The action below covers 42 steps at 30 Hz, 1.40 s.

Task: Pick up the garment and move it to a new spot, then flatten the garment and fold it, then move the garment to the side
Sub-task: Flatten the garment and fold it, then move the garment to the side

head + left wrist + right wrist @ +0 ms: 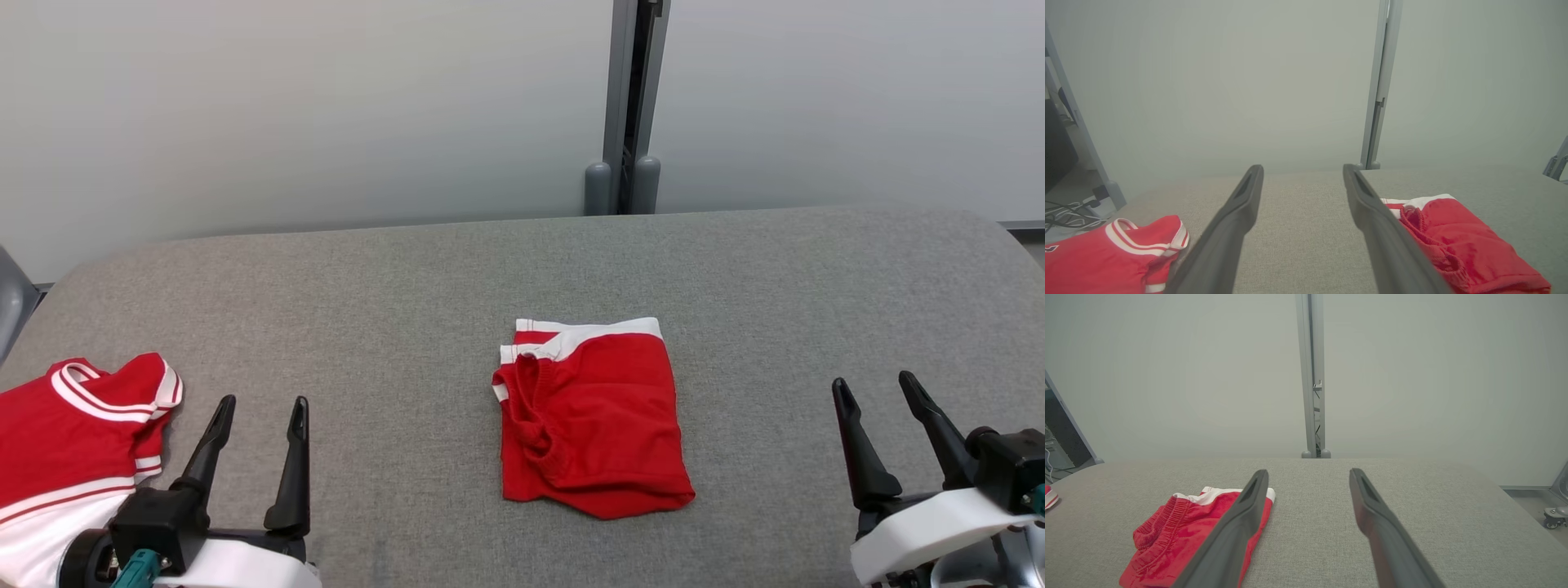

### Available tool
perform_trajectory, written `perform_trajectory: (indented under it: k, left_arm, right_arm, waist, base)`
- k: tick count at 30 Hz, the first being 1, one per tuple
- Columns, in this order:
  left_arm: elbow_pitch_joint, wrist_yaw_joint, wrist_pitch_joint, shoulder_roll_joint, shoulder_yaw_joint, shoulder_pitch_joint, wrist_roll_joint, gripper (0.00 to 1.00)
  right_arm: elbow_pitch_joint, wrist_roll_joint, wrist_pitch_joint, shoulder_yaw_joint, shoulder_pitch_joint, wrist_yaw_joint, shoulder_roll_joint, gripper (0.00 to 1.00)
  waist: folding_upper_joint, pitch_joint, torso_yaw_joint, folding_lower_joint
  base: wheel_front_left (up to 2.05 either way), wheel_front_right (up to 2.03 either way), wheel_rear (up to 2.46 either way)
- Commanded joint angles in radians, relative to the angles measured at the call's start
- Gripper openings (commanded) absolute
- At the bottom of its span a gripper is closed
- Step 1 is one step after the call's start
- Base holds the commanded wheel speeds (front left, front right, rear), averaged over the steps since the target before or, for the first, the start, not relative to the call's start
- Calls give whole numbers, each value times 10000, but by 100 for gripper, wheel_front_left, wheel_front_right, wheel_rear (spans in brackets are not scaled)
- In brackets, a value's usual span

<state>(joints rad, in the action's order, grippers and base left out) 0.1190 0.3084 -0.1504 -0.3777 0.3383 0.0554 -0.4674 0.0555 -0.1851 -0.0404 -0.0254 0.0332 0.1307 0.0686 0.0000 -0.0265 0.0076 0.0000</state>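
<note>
- Garment (592,416): red, with white bands along its far edge, folded into a rough rectangle. It lies flat on the table (392,286), about midway from left to right.
- Folds: a gathered red waistband curls down the garment's left side. The near edge is slightly uneven, and its near right corner sticks out a little.
- Contact: nothing touches the garment. It sits between the two grippers, well apart from each, and a little further from the robot than their fingertips.
- Left gripper (263,404): raised well above the near left of the table, fingers spread wide and pointing away from the robot, with nothing between them. In the left wrist view, bare table shows in the gap and the garment lies off to the right of the right-hand finger.
- Right gripper (875,382): raised well above the near right, fingers likewise spread wide and empty, leaning slightly left. In the right wrist view the garment lies to the left, partly hidden behind the left-hand finger.
- Shirt (65,433): a second red piece with white striped trim, rumpled at the table's near left edge, below and beside the left gripper's outer finger. They do not touch.
- Table: covered in grey woven cloth, with rounded far corners.
- Post (624,106): a grey upright stands behind the table's far edge, near centre, with two rounded feet at its base.
- Wall (326,98): plain and pale grey, running across the back.
</note>
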Motion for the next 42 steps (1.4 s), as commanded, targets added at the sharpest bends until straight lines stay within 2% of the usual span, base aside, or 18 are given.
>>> perform_trajectory:
  k: [1,11,31,42]
  left_arm:
    - [-13,-70,-94,-126,-57,1,-19,100]
    - [-272,-392,-480,-256,-199,-13,-222,100]
    - [-401,-337,-528,-242,-161,-61,-377,100]
    - [-438,-504,-577,-118,-68,-471,-450,100]
  right_arm:
    - [68,11,-28,-51,120,1,29,100]
    - [118,58,-128,-92,158,1,-10,100]
    - [-74,42,-58,-117,-11,1,-42,100]
    - [-426,-48,-281,-37,-184,1,94,100]
  waist:
    - [0,-23,10,0]
    - [0,-99,37,0]
    - [0,-47,145,0]
    - [0,194,940,0]
  base:
    - [0,0,0]
    - [0,0,0]
    - [0,0,0]
    - [0,0,0]
